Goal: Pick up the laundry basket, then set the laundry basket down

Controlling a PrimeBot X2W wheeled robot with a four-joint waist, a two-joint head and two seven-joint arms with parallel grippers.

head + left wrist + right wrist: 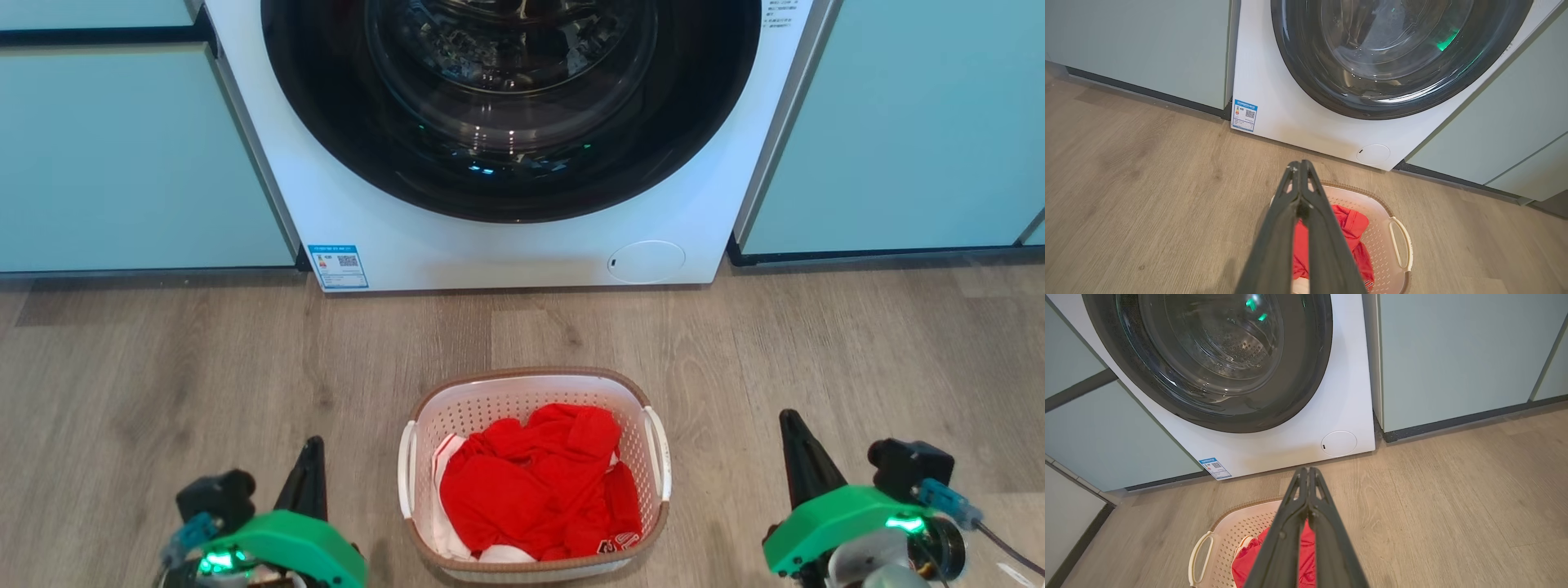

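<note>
Far left: flat pale-teal cabinet (122,163), matte, over wood-grain plank floor (163,367). Left tool (313,447): both long dark fingers pressed together to a point, holding nothing, just left of the laundry basket (522,400) and clear of it. The basket sits upright on the floor, centred in front of the washer (506,245), w/ a gap between them. It's a rounded-rect. white perforated plastic tub w/ a brown woven-look rim, a thin white loop handle (406,469) on each side and a crumpled red garment (539,482) inside, some white cloth under it. Washer front is glossy white w/ a dark round glass door. Right tool (790,423): same pinched-shut state, empty, further off the basket's right side. This fits either a basket waiting for a lift or one already set back down. Risks, as I judge: the basket looks light and the floor smooth, so a sideways arm swing could shove or tip it; the thin handles may flex, and an uneven two-sided lift would tilt it and spill the cloth.
</note>
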